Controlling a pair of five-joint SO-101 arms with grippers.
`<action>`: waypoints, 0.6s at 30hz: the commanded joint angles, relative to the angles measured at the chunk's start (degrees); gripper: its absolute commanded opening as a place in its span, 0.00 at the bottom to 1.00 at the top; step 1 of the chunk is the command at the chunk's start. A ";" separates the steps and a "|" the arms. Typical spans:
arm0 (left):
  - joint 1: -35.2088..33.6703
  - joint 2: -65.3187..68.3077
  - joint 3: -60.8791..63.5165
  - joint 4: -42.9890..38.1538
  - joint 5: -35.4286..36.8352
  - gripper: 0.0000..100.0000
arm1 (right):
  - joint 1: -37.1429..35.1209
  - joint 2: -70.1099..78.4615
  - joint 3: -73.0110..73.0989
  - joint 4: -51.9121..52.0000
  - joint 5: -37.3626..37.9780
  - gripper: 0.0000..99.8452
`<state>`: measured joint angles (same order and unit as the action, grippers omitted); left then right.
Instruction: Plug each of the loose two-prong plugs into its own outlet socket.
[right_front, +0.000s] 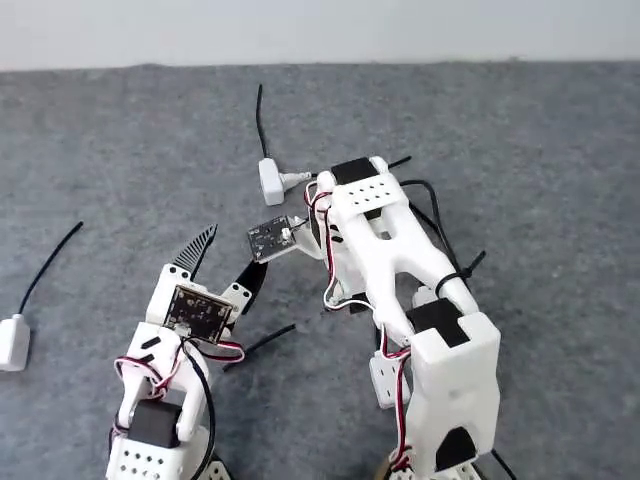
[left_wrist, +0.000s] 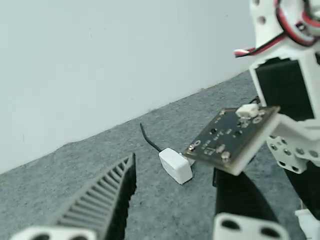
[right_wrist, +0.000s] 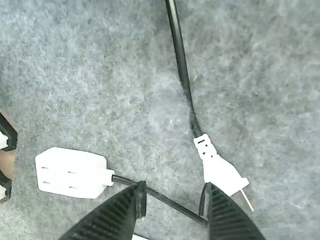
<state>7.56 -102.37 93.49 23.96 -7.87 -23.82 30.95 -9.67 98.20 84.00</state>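
Lying flat on the grey carpet (right_wrist: 75, 60), the white two-prong plug (right_wrist: 220, 172) was loose, prongs bare, its black cord (right_wrist: 180, 65) stretching away. It sat just off the tip of one finger (right_wrist: 222, 215) of the right gripper (right_wrist: 174, 187), outside the gap. Those fingers were spread, grasping nothing. Between them ran the cord of the white outlet socket (right_wrist: 70, 172), which lay near the plug with its slots free. The left gripper (right_front: 238, 250), to the left, was likewise spread and empty. A white corded block (right_front: 272, 181) lay just beyond it, and another block (right_front: 12, 343) lay far left.
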 joint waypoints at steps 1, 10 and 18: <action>0.00 -1.85 -4.70 -5.36 1.14 0.24 | -1.27 6.99 1.05 0.13 -0.26 0.18; 0.18 -1.85 -4.62 -5.36 1.05 0.24 | -1.27 7.08 1.05 0.13 -0.26 0.18; 0.35 -1.76 -4.00 -5.63 0.97 0.24 | -1.63 3.56 -1.76 0.75 -3.78 0.18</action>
<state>7.56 -102.37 94.29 23.96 -7.87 -23.82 31.03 -11.25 98.37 83.74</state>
